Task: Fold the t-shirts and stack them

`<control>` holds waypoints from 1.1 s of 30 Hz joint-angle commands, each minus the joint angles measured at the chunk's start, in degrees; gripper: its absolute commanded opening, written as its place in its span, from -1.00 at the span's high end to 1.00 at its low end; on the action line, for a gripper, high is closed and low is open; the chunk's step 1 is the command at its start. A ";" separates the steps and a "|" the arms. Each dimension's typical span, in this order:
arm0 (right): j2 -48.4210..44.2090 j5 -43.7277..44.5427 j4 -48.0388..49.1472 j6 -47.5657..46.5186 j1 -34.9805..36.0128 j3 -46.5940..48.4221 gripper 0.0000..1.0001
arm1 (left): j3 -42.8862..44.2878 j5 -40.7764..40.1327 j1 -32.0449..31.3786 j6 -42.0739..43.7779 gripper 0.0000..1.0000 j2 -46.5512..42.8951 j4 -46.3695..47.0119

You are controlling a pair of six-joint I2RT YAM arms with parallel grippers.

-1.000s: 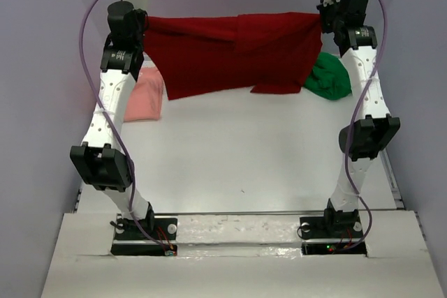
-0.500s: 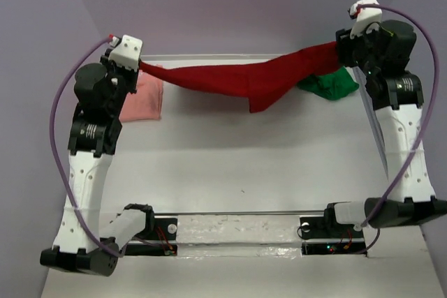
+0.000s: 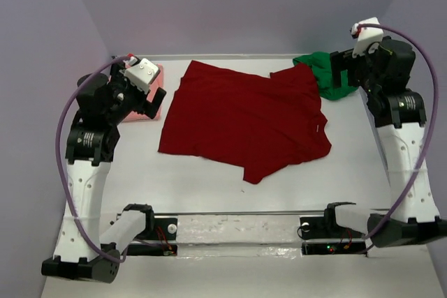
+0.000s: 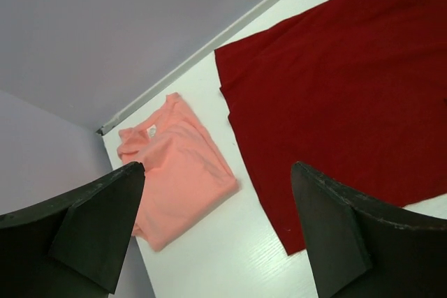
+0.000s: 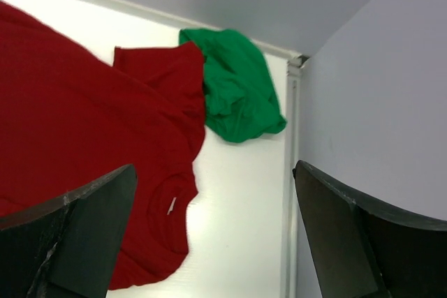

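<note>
My left fingers and right fingers stand wide apart, holding nothing, above the white surface. The dark red t-shirt lies spread out between them. Farther back, the folded salmon pink t-shirt sits at left. The bunched green t-shirt sits at right, touching the red one.

White table: matte and flat, with one small dark speck near its front middle. Plain lavender walls enclose it on three sides: back wall, left wall and right wall. A pale trim strip runs along the foot of the back wall. A similar channel follows the right wall. A glossy mounting plate spans the near edge.
</note>
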 commanded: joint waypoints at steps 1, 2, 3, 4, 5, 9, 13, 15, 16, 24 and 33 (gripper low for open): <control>7.66 -3.40 -1.34 2.91 -0.39 3.93 -0.99 | 0.05 1.05 0.29 -2.24 -0.98 4.01 5.53; 11.16 -6.89 -1.69 3.53 -0.39 4.29 -0.99 | -0.83 0.78 0.29 -2.94 -0.98 4.90 6.94; 12.85 -8.23 -1.61 4.75 -0.39 4.30 -0.99 | -2.92 0.26 0.29 -5.64 -0.98 6.91 10.00; 14.69 -9.90 -1.70 5.03 -0.39 4.30 -0.99 | -3.73 1.21 0.29 -6.37 -0.98 8.06 10.55; 16.54 -12.61 -1.78 5.29 -0.39 4.38 -0.99 | -4.34 2.44 0.20 -6.55 -0.98 9.55 10.90; 26.72 -16.86 -2.40 4.76 -0.39 3.77 -0.99 | -8.21 5.52 -2.25 -9.00 -0.98 18.42 12.48; 32.01 -19.75 -5.38 2.66 -0.39 2.89 -0.98 | -12.25 6.93 -3.66 -8.66 -0.98 21.08 14.33; 33.25 -21.34 -6.18 2.22 -0.39 1.75 -0.98 | -13.23 6.58 -4.98 -6.82 -0.98 22.91 14.25; 34.47 -21.34 -6.44 1.96 -0.39 1.57 -0.98 | -13.32 6.23 -5.33 -6.38 -0.98 23.80 14.16; 44.31 -22.92 -11.18 1.08 -0.39 8.67 -0.98 | -10.68 4.83 -9.37 -6.37 -0.98 32.77 13.98; 55.83 -25.47 -18.92 1.95 -0.39 22.22 -0.98 | -4.54 4.47 -12.72 -4.44 -0.98 43.83 17.49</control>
